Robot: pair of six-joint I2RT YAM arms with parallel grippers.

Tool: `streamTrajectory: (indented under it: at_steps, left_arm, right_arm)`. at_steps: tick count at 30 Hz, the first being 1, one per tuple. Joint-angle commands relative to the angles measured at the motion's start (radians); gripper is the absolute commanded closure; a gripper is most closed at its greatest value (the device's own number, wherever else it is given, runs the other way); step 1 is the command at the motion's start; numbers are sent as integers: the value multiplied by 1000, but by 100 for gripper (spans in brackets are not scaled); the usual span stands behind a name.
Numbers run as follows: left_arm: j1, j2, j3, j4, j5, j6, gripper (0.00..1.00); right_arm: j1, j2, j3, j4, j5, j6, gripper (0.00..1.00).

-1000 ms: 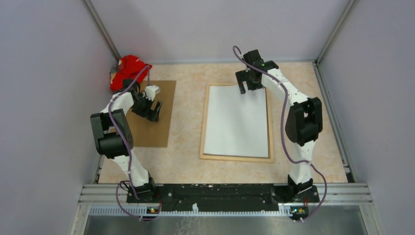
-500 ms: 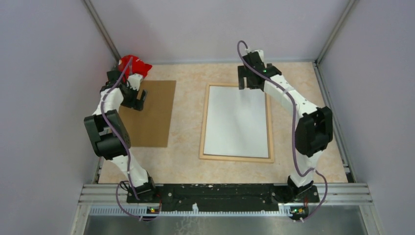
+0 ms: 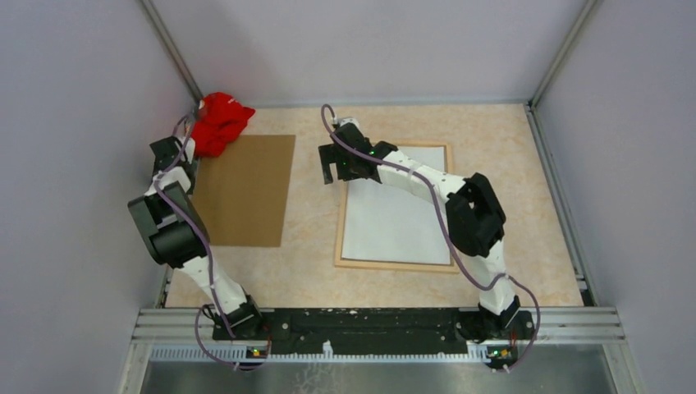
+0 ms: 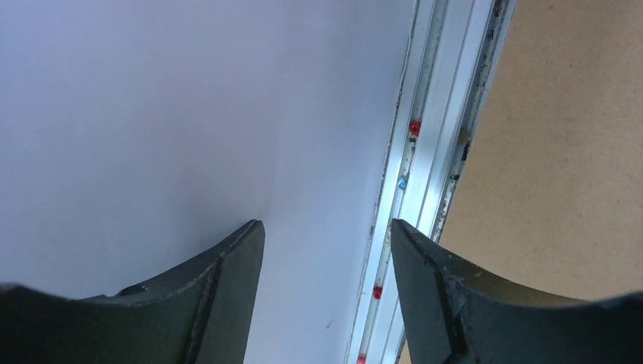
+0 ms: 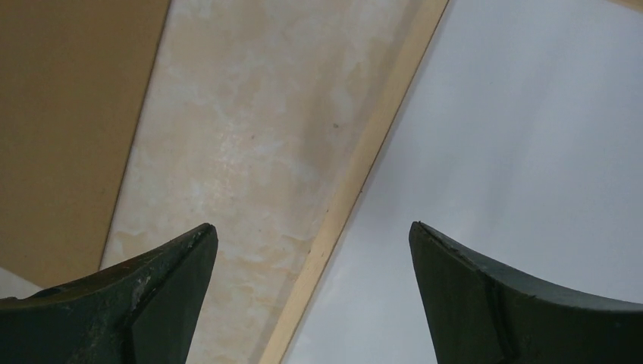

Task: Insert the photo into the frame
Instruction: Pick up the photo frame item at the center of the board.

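Observation:
The frame (image 3: 338, 238), thin light wood, lies flat on the table right of centre. The photo (image 3: 398, 217) rests inside it with its plain whitish back up. My right gripper (image 3: 335, 172) hovers open over the frame's far left corner. In the right wrist view its jaws (image 5: 312, 235) straddle the frame's left rail (image 5: 364, 174), with the photo (image 5: 531, 136) to the right and nothing between them. My left gripper (image 3: 170, 156) is drawn back against the left wall, far from the frame. Its jaws (image 4: 327, 227) stand apart and empty.
A brown backing board (image 3: 246, 189) lies flat left of the frame, and its edge shows in both wrist views (image 4: 561, 152) (image 5: 68, 114). A red cloth (image 3: 217, 121) is bunched in the far left corner. An aluminium rail (image 4: 432, 136) runs along the left wall (image 4: 189, 114).
My right gripper has swung left from the frame's far edge to its far left corner. My left arm has pulled back off the board to the wall, its jaws narrowing somewhat.

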Motion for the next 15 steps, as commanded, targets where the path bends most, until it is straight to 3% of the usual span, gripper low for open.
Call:
streamTrajectory:
  at_steps: [1,15]
  left_arm:
    - [1,36,-44,204,-103,43,31]
    - [-1,145,-108,144,11,-6,32]
  right_arm:
    - [19,43,65,56,-56,24,5]
    - [25,161,45,191,-175,142,8]
